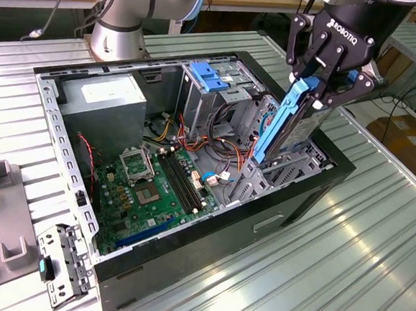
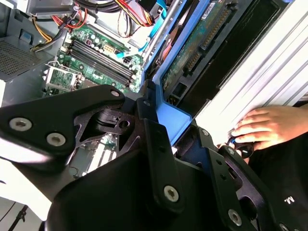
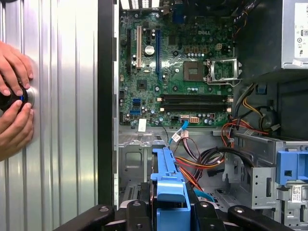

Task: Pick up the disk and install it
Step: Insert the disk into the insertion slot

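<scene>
The gripper [image 1: 317, 92] hangs over the front corner of the open computer case [image 1: 313, 196], at the exterior view's right, its jaws closed on the disk [image 1: 305, 131]. They clamp the upper part of its blue side rail, which also shows in the first wrist view [image 3: 168, 185]. The disk stands on edge and leans, its lower end down at the metal drive cage [image 1: 293, 169]; I cannot tell whether it touches the cage. In the second wrist view the disk's green circuit board side [image 2: 199, 41] faces the camera. Inside the case lie the motherboard [image 1: 155, 191], the grey power supply [image 1: 101, 97] and a blue latch [image 1: 213, 77] on the upper bay. The case rests on a ribbed metal desk [image 1: 372, 269]. In the first wrist view, a person's two hands [image 3: 14, 67] rest on a black knob [image 3: 13, 98] on the desk beside the case.
</scene>
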Controlling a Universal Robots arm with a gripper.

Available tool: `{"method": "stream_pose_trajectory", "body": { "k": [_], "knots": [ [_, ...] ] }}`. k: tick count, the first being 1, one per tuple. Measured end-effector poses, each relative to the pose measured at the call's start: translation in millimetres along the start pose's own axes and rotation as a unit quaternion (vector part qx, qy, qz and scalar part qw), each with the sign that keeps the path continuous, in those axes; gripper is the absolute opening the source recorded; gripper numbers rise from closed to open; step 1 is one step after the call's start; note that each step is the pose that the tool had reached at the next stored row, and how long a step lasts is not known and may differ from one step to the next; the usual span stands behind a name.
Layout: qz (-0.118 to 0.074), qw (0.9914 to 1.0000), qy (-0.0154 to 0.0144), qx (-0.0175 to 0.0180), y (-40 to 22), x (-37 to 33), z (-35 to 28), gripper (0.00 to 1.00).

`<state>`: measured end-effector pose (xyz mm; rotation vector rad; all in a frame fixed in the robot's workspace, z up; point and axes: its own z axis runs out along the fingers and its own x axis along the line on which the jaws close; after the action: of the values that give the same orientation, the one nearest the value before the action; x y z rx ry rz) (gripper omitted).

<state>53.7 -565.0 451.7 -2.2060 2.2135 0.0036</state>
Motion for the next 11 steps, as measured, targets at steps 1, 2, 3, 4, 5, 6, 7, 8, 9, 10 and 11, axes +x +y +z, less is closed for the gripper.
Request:
{"method": "stream_pose_trajectory", "body": {
  "k": [1,2,3,4,5,6,7,8,9,10,11],
  "knots": [
    [0.0,1.0,0.0,0.0,-0.1,0.0,0.6,0.37],
    [0.0,1.0,0.0,0.0,-0.1,0.2,1.4,0.37],
    [0.0,1.0,-0.0001,0.0,-0.1,0.3,2.0,0.37],
    [0.0,1.0,-0.0001,0.0,-0.1,0.4,2.5,0.37],
    [0.0,1.0,-0.0001,0.0,-0.1,0.7,3.4,0.37],
    [0.0,1.0,0.0,0.0,-0.1,1.0,4.1,0.37],
    [0.0,1.0,0.0,0.0,-0.1,1.1,4.6,0.37],
    [0.0,1.0,0.0,0.0,-0.1,1.3,5.3,0.37],
    [0.0,1.0,0.0,0.0,-0.2,1.4,5.8,0.37],
    [0.0,1.0,0.0,0.0,-0.2,1.7,6.6,0.37],
    [0.0,1.0,0.0,0.0,-0.2,2.0,7.1,0.37]
  ]
}}
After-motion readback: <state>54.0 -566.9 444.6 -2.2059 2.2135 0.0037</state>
